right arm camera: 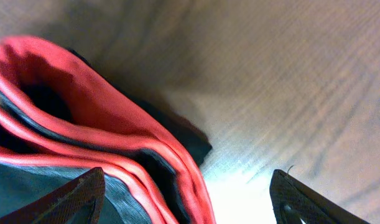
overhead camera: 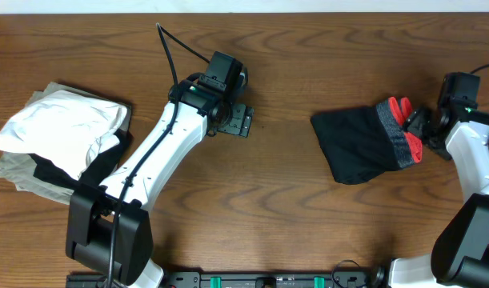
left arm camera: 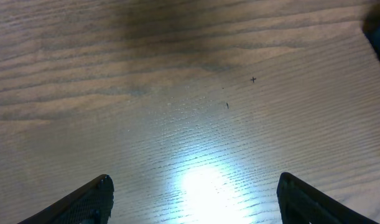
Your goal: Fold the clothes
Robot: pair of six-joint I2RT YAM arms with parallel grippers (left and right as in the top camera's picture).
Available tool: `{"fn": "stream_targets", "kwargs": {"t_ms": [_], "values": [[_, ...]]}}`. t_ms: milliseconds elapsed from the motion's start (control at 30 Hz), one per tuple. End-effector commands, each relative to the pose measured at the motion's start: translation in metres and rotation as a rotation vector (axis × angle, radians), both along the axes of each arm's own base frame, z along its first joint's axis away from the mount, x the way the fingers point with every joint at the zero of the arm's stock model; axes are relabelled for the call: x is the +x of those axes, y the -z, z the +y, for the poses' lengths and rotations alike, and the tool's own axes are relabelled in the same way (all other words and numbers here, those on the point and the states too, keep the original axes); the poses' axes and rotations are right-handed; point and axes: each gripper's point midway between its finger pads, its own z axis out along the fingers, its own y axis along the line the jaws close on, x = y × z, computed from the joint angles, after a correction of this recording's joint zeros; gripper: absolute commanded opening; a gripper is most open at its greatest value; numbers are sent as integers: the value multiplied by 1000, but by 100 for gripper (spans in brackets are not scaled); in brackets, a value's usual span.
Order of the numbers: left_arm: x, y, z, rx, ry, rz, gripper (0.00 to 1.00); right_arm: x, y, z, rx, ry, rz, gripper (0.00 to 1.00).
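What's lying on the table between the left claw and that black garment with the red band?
Nothing. The overhead view shows only bare wooden table between the left gripper and the black garment.

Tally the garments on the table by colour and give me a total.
White: 1, the white garment, topmost at the left.
Beige: 1, the beige garment under it.
Black: 2, the black piece poking out between them, and the black garment with a red-and-grey band at the right.
Total: 4 visible; more may be hidden underneath.
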Motion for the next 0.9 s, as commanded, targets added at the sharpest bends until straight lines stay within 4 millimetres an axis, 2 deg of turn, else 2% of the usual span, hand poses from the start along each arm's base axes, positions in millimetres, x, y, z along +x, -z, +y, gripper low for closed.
{"fn": "stream_targets", "kwargs": {"t_ms": [0, 167, 233, 267, 300, 367, 400, 533, 700, 867], "values": [[3, -4, -1, -4, 10, -13, 85, 1, -6, 2, 26, -9, -13, 82], [4, -4, -1, -5, 10, -14, 85, 21, -16, 28, 154, -120, -89, 76], [4, -4, -1, -5, 10, -14, 85, 32, -26, 38, 185, -200, -133, 70], [4, -4, -1, -5, 10, -14, 85, 39, -31, 44, 198, -258, -162, 57], [4, -4, -1, -5, 10, -14, 85, 46, -35, 51, 211, -316, -194, 36], [4, -4, -1, -5, 10, -14, 85, 52, -38, 57, 220, -374, -223, 7], [4, -4, -1, -5, 10, -14, 85, 54, -37, 57, 217, -377, -224, 1], [4, -4, -1, -5, 9, -14, 85, 59, -24, 56, 212, -412, -208, 1], [4, -4, 0, -5, 9, -13, 85, 62, 12, 62, 270, -449, -153, 1], [1, -3, 1, 0, 9, -3, 85, 53, 48, 20, 133, -252, -24, 1]]}}
